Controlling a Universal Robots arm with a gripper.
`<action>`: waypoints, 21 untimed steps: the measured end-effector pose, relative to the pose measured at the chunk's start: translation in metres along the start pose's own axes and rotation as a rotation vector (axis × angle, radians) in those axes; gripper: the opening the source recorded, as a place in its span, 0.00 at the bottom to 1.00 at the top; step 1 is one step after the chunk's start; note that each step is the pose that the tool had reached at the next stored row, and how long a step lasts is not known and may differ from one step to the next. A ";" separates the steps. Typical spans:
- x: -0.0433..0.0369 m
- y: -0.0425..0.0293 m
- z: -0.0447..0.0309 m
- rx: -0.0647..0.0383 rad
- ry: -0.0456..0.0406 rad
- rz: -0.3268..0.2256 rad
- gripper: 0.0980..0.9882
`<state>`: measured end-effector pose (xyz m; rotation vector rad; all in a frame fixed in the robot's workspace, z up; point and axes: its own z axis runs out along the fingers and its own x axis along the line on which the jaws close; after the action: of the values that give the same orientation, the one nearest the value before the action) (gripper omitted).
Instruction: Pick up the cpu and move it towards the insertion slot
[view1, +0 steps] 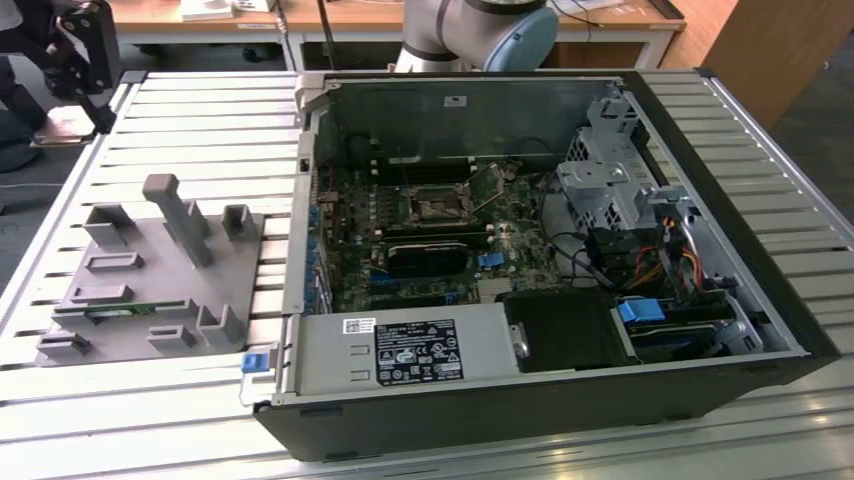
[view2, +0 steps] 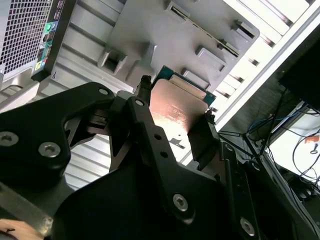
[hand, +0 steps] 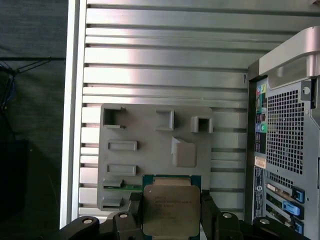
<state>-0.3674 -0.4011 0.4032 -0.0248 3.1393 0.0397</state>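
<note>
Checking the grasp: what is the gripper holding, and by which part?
The gripper holds the cpu by two opposite side edges, one finger on each, in both wrist views.

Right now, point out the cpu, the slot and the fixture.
cpu (hand: 171, 210): first wrist view, middle of its silver lid.
slot (view1: 437, 207): exterior view, its dark centre.
fixture (hand: 150, 157): first wrist view, bare grey flat between its blocks.

The black gripper (hand: 171, 216) is clamping the flat square silver-lidded cpu (hand: 171, 207) between its fingers (hand: 208, 212), holding it over the grey plastic fixture plate (hand: 150, 127) lying on the slatted aluminium table (hand: 165, 55), near the perforated grey metal computer case (hand: 285, 130).
</note>
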 end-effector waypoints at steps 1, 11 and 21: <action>-0.0011 0.0000 0.0000 0.000 0.0000 0.000 0.50; -0.0151 -0.0002 0.0000 0.000 0.0000 0.000 0.50; -0.0297 -0.0005 0.0000 0.000 0.0000 0.000 0.50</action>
<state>-0.3377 -0.4012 0.4033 -0.0241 3.1394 0.0397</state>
